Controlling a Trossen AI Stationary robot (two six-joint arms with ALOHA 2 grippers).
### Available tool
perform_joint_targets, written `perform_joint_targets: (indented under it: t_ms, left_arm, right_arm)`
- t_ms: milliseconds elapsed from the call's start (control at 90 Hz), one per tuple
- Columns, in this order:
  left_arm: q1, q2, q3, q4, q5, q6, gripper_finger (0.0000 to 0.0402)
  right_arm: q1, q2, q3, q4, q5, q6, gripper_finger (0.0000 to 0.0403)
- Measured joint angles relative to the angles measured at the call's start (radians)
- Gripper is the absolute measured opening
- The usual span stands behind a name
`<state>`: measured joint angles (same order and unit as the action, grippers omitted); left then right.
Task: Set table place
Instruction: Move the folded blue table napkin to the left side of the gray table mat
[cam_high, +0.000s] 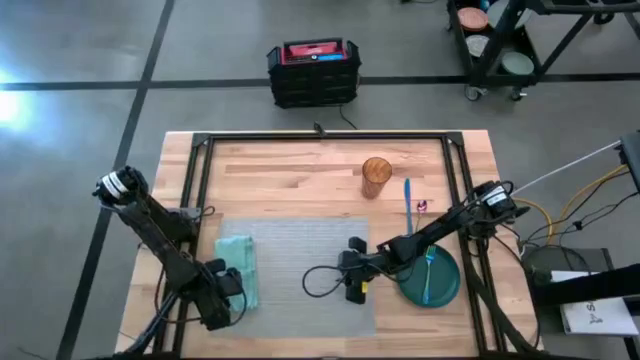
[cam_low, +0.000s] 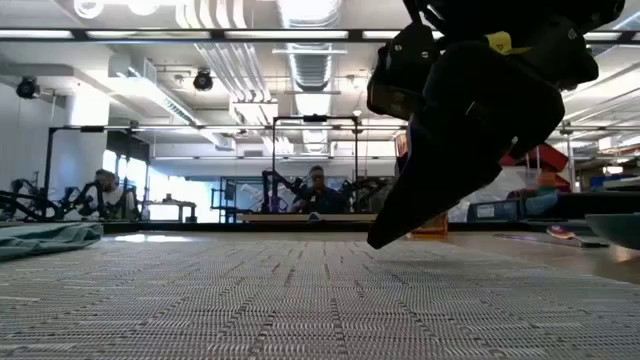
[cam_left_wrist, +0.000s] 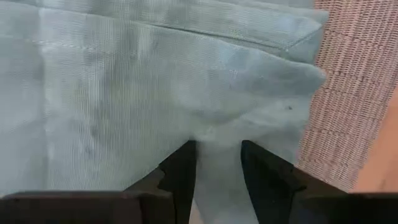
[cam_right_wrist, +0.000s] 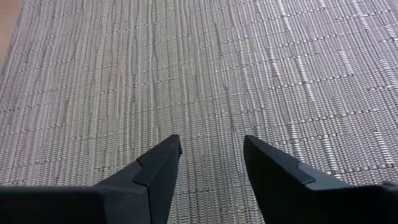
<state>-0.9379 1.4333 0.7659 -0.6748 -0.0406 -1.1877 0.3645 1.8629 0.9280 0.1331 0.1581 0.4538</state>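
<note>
The table (cam_high: 330, 165) under me is a broad top of pale wooden planks, framed by black metal rails. On its near half lies the place (cam_high: 300, 255), a flat grey woven placemat, rectangular and much wider than anything else here.

My two dark arms reach in from either side. My right arm crosses from the right rail toward the middle, and my right gripper (cam_right_wrist: 210, 163) hangs low over the right part of the placemat, near its right edge. Its two fingers stand apart with bare weave showing between them, holding nothing. My left arm runs down the left side, and my left gripper (cam_left_wrist: 217, 163) sits at the near left corner of the placemat. Its fingers are set narrowly, with a ridge of cloth gathered between them; I cannot tell for sure whether they pinch it.

That cloth is a light teal napkin (cam_high: 240, 268), lying rumpled on the placemat's left end.

Just beside the placemat's right edge rests a dark green plate (cam_high: 445, 285) on the wood, with a blue fork (cam_high: 427, 272) lying across it. Farther back stands a brown cup (cam_high: 376, 176), and near it a blue utensil (cam_high: 408, 200) lies on the planks.
</note>
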Motion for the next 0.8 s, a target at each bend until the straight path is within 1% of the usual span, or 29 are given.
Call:
perform_joint_targets:
  t_ms: [100,167,233,322,400,456,667,744,800]
  left_arm:
    - [0.0,-0.009,0.071,-0.11,-0.006,0.013,0.0113]
    - [-0.002,-0.013,0.116,-0.179,-0.031,0.025,0.0113]
    - [-0.002,-0.014,0.146,-0.258,-0.077,0.028,0.0113]
    - [-0.001,-0.014,0.148,-0.322,-0.14,0.028,0.0113]
    - [-0.001,-0.014,0.12,-0.316,-0.199,0.029,0.0113]
    - [0.0,-0.014,0.085,-0.298,-0.223,0.029,0.0113]
    - [-0.001,-0.014,-0.057,-0.087,-0.222,0.034,0.0113]
    - [0.004,-0.015,-0.065,-0.064,-0.211,0.046,0.0113]
    - [0.013,-0.019,-0.045,-0.077,-0.205,0.043,0.0113]
  right_arm:
    - [0.0,0.0,0.0,0.001,0.0,0.0,0.0167]
    - [0.0,0.0,0.0,0.003,0.0,0.0,0.0164]
    - [0.0,0.0,0.0,0.006,0.0,0.0,0.0161]
    - [0.0,0.0,0.0,0.006,0.0,0.0,0.0158]
    - [0.0,0.0,0.0,0.007,0.0,0.0,0.0158]
    - [0.0,0.0,0.0,0.006,0.0,0.0,0.0159]
    - [0.0,0.0,0.0,0.007,0.0,0.0,0.0169]
    - [0.0,0.0,0.0,0.007,0.0,0.0,0.017]
    - [0.0,0.0,0.0,0.007,0.0,0.0,0.0169]
